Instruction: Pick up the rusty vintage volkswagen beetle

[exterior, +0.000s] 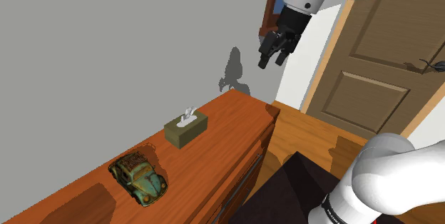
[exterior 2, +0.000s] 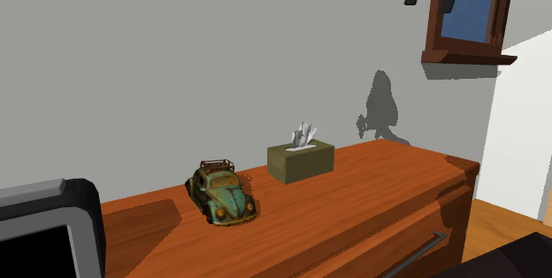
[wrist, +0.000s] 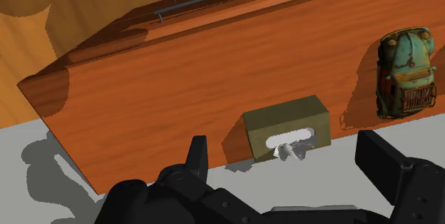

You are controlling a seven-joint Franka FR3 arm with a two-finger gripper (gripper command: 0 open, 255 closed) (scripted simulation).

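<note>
A rusty teal toy Beetle with a roof rack stands on the wooden dresser top, towards the shoulder view's lower left. In the second exterior view the car sits left of an olive tissue box. My gripper hangs high in the air above the dresser's far end, well away from the car. It is open, with nothing between the fingers. From the wrist the car lies far below, beyond the tissue box, and off to the side of my gripper.
The tissue box stands between the car and the dresser's far end. A grey wall runs behind the dresser. A brown panelled door and a wood-framed window lie past the dresser. A black-framed screen is nearby.
</note>
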